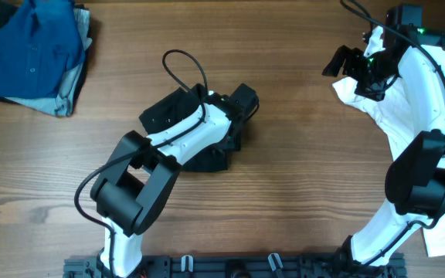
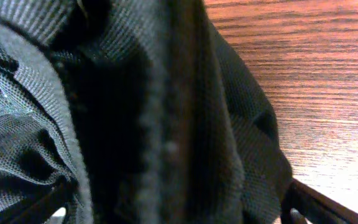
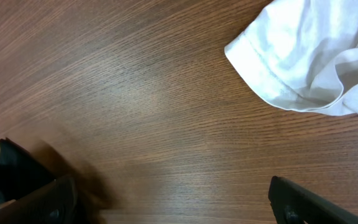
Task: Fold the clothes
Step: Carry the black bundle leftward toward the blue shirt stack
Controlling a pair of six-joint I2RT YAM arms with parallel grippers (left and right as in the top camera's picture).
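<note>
**Black T-shirt lies bunched at mid-bench, left pincer spread wide over it**

Black T-shirt (image 1: 168, 114) sits in a crumpled heap near the middle of the wooden bench (image 1: 300, 193), partly hidden under the left arm; nothing about it looks folded yet. The left pincer (image 2: 176, 205) is pressed down close into the heap, its jaws wide apart, with dark knit filling the gap between them but, as far as the wrist view shows, not pinched. The right pincer (image 3: 179, 202) hangs fully spread over bare wood at the far right, holding nothing, just beside a white T-shirt (image 1: 377, 104). A blue buttoned shirt (image 1: 29, 46) rests on a grey garment (image 1: 64, 96) at the far left corner, well apart from the work.

The fabric looks thin, light and limp; it should drape and slide rather than hold a shape, and a single pinch would likely drag the whole bundle. Hems, shoulder seams or sleeve edges look like the surest holds, one in each pincer, to spread it flat first. No container of any kind is in view.
</note>
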